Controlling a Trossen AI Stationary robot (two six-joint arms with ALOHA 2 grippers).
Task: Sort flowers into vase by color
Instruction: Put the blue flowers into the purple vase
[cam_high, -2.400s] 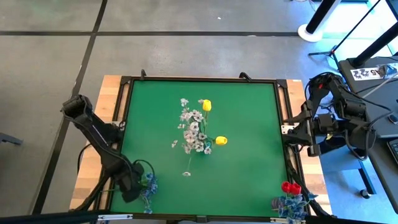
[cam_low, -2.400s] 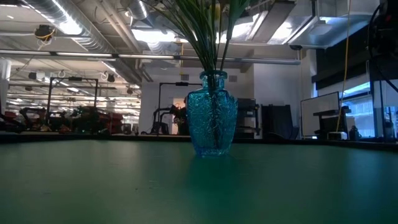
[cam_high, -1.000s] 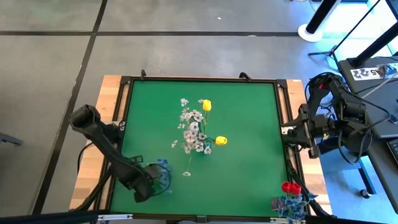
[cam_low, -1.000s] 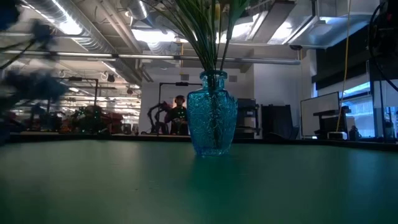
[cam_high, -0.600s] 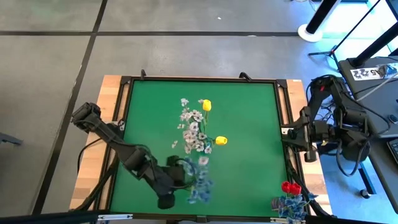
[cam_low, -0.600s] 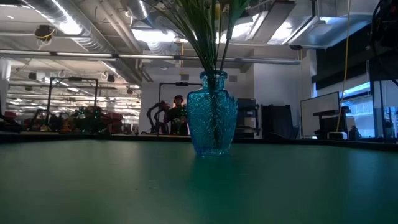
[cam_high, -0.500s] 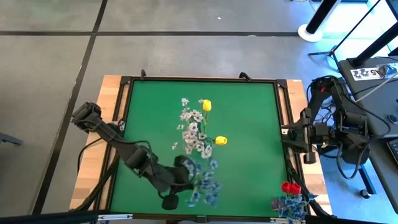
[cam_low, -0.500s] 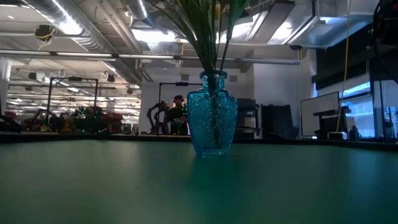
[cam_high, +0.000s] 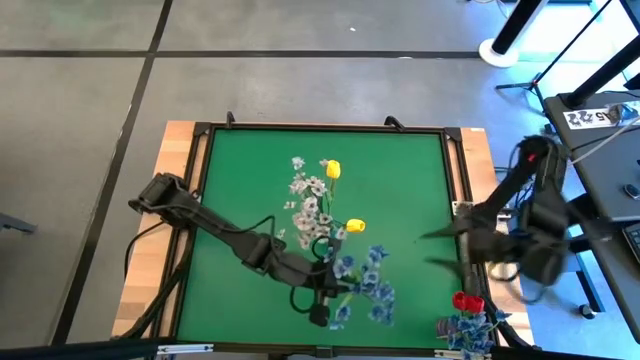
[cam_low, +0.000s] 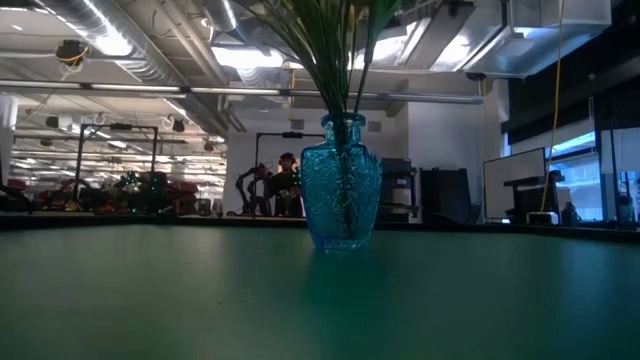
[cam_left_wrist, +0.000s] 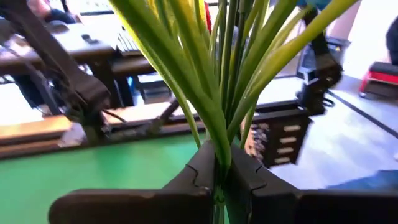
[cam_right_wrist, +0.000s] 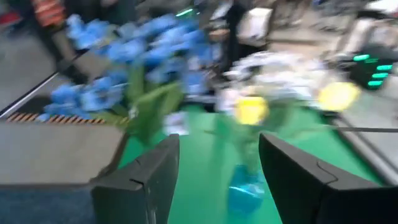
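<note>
Gripping the blue flowers (cam_high: 362, 285) by their stems, my left gripper (cam_high: 322, 302) is holding them over the counter (cam_high: 400, 180) beside the vase (cam_low: 341, 196); right gripper (cam_high: 432, 250) is standing open.

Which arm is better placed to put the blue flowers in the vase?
Left: the left gripper is shut on the blue flowers beside the vase. The right gripper is open at the table edge.
</note>
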